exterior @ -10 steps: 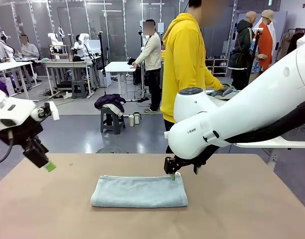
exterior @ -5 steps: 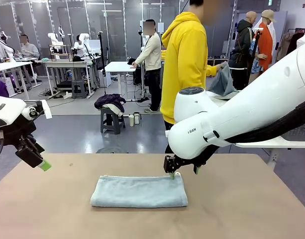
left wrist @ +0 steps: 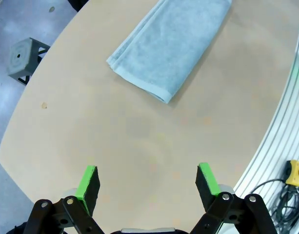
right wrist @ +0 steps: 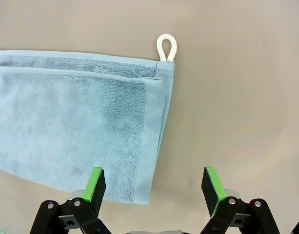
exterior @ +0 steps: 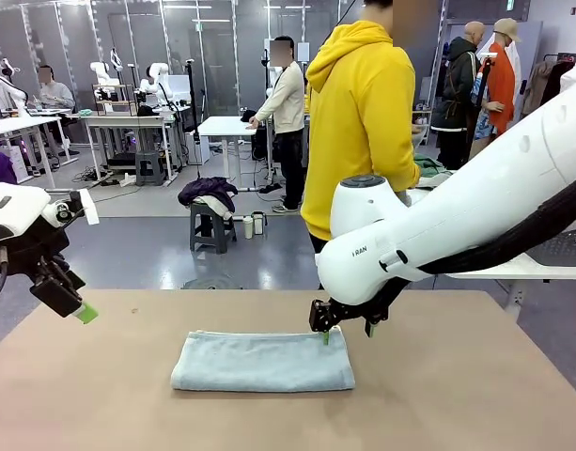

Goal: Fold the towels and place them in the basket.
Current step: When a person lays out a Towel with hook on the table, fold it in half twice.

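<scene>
Hanging spread wide and empty, the right tool (right wrist: 153, 181) sits just over one short end of the pale grey-blue towel (right wrist: 76, 122). The left tool (left wrist: 148, 176), equally spread, holds nothing near the surface's (exterior: 457, 395) left edge. The towel lies folded flat mid-surface, with its long axis running left to right. It is soft terry with a flat woven border and a white loop (right wrist: 167, 48) at one corner.

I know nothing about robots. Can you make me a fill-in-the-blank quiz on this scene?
The folded towel on the table is pale ____.
The loop at its corner is ____.
The right gripper, over the towel's end, has its jaws ____.
The left gripper holds ____.
Missing words: blue; white; open; nothing.
</scene>
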`<state>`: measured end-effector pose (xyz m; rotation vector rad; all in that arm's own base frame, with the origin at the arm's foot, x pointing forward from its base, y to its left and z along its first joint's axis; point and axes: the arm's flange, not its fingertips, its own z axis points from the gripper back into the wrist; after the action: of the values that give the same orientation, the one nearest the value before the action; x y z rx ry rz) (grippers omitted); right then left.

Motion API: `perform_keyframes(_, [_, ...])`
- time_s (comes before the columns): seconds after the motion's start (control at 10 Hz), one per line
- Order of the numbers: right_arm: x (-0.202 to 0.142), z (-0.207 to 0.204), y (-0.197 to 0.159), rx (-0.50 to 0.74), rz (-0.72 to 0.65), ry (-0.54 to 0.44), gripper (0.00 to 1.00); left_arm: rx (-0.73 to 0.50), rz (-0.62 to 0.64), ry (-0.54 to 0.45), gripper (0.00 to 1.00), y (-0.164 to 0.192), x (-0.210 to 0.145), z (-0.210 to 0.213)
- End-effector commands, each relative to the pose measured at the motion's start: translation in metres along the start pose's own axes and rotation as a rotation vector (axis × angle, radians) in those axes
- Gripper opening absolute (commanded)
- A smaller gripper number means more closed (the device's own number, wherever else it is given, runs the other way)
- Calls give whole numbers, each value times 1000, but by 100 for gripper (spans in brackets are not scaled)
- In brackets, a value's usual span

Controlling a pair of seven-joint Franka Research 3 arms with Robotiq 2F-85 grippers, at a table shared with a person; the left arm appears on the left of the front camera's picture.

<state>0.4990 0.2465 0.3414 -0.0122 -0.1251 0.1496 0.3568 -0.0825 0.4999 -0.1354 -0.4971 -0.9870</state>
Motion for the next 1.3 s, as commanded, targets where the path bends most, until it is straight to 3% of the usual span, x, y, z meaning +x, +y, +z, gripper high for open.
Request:
perform_keyframes(0.0, [9, -19, 3, 12, -83, 9, 100, 11, 18, 11, 100, -2, 0, -2])
perform_keyframes(0.9, [26, -64, 1, 36, -170, 57, 100, 11, 18, 11, 100, -2, 0, -2])
perform_keyframes(1.0, [27, -64, 0, 39, -168, 58, 82, 11, 18, 11, 100, -2, 0, -2])
perform_keyframes(1.1, [27, -65, 0, 45, -170, 60, 47, 11, 18, 11, 100, -2, 0, -2])
perform_keyframes(1.2, [28, -62, -2, 48, -174, 60, 22, 11, 18, 11, 100, -2, 0, -2])
